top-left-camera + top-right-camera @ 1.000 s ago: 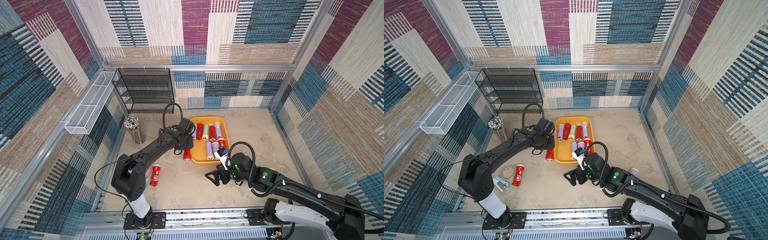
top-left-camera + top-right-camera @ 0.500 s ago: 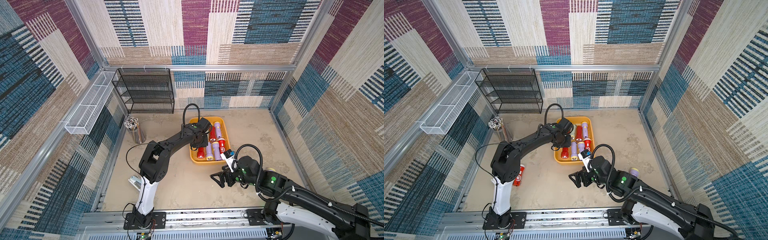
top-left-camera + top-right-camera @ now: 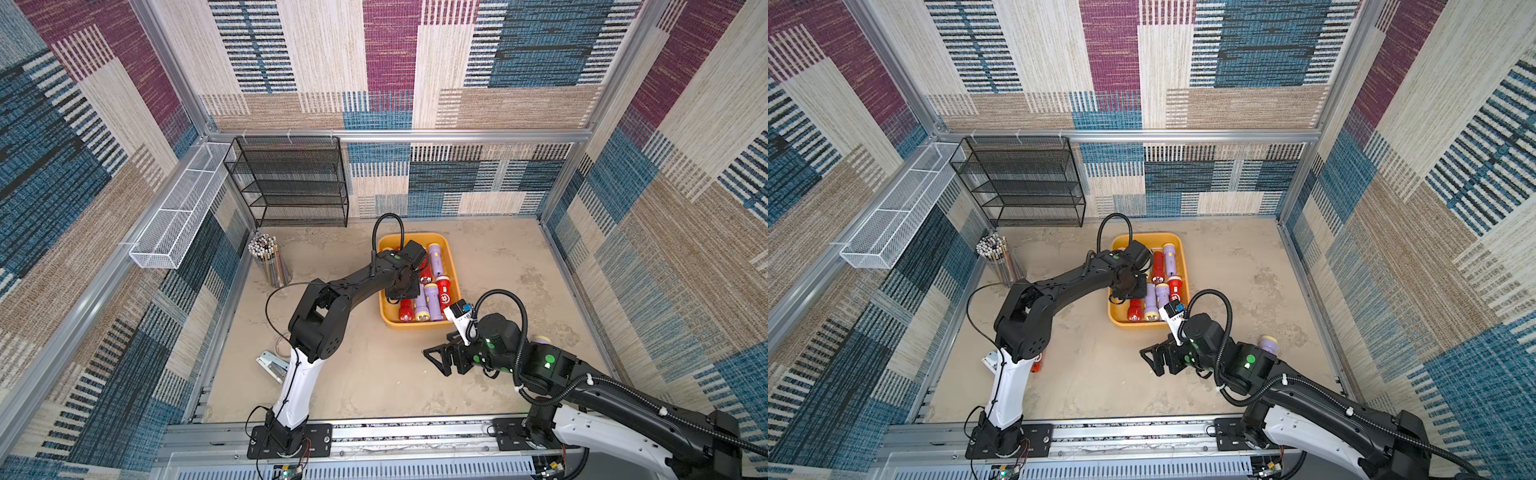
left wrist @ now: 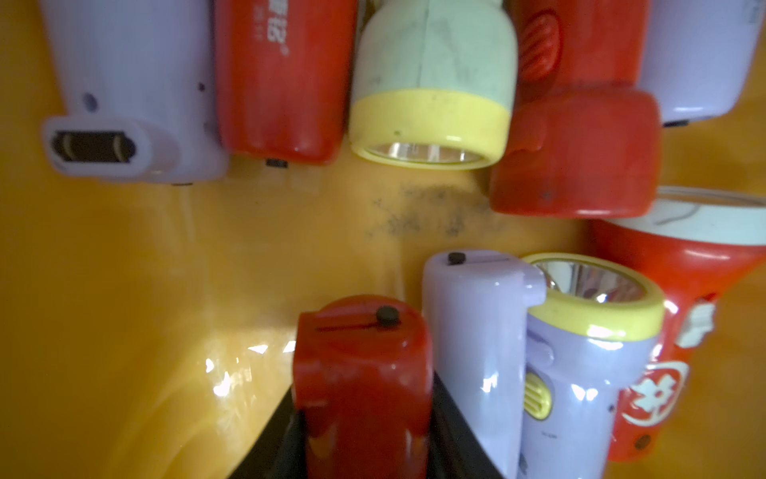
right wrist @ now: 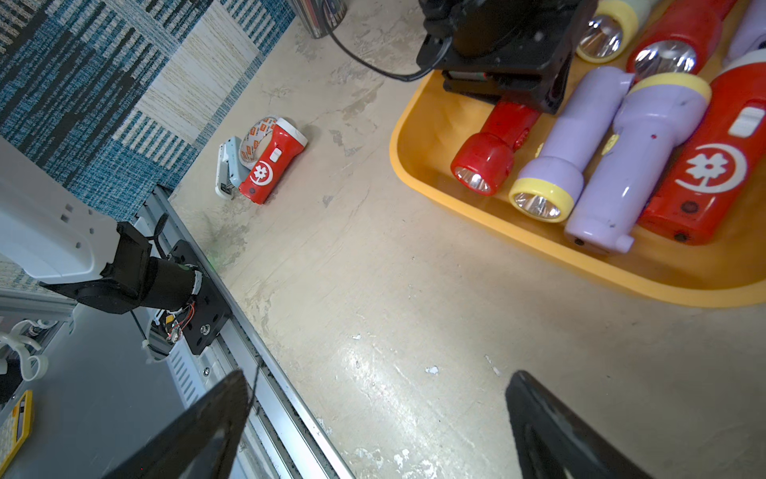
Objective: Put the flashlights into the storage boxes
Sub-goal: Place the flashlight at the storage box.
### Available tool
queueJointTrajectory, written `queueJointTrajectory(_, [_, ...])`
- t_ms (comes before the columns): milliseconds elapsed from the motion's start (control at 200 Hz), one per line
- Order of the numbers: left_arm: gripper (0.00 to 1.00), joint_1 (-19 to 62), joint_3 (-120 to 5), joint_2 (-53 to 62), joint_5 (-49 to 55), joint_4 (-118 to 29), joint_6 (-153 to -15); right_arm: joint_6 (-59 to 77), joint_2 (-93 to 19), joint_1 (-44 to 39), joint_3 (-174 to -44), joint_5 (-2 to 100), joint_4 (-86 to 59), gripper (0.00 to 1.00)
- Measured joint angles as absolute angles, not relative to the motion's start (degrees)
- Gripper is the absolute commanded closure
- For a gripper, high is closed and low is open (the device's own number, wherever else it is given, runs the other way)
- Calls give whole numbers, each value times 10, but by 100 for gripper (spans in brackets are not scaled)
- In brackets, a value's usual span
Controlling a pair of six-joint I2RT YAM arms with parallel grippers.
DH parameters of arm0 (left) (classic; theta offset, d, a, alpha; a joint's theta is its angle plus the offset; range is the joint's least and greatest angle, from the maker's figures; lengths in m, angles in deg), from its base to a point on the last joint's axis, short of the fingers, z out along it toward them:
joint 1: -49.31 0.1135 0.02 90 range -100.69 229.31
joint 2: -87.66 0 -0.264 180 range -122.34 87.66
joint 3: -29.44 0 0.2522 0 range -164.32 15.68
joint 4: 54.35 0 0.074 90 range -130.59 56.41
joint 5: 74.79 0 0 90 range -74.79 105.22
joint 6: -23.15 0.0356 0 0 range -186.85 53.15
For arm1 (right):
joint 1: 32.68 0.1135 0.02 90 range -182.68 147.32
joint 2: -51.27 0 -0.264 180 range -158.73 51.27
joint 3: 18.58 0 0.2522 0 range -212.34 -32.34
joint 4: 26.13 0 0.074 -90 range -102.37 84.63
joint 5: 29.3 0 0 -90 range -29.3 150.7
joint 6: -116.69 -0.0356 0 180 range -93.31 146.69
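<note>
Plainly the left hand (image 4: 367,400) is down inside the yellow tray (image 3: 415,323). Its two black fingers are closed against the sides of a red flashlight (image 5: 493,153) near the tail end, and that flashlight looks to be lying on the tray floor already. What matters is how it lies: its long axis runs parallel to the lilac flashlight (image 5: 555,166) just beside it, with the lens toward the tray's near wall. It fills the outer place in the near row on the left arm's side, and bare tray floor shows on its free flank. From that I judge the step in hand to be the release, which should need only the fingers parting and a straight lift, since the neighbour keeps the body from rolling far. The right hand (image 3: 435,363) hangs over bare table (image 3: 374,386) in front of the tray, fingers spread wide with nothing between them. Two flashlights lie outside the tray as far as I can see. A red-and-white flashlight (image 5: 271,164) is by the left arm's base, against a tape roll (image 5: 259,132) and just beside a stapler (image 5: 227,168). A stray lilac flashlight (image 3: 1268,344) is on the table close behind the right arm, its axis mostly hidden. The first is nearer the left arm; the second sits behind the right hand, so that arm would have to draw back and turn to reach it.
</note>
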State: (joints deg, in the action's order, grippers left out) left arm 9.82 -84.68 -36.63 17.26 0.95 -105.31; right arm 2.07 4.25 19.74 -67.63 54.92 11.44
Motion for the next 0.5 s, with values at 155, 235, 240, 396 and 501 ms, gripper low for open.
queueJointTrajectory(155, [48,95,-845,-365,168,10,-1056,19,39,197,-677,553,115,0])
queueJointTrajectory(235, [48,94,-841,-361,168,10,-1056,18,38,197,-677,553,115,0])
queueJointTrajectory(240, [48,94,-840,-360,168,9,-1056,18,38,197,-677,553,115,0])
queueJointTrajectory(396, [47,92,-828,-347,166,8,-1056,17,36,196,-678,553,118,0])
queueJointTrajectory(501, [44,90,-817,-327,166,8,-1056,16,35,196,-679,553,119,0])
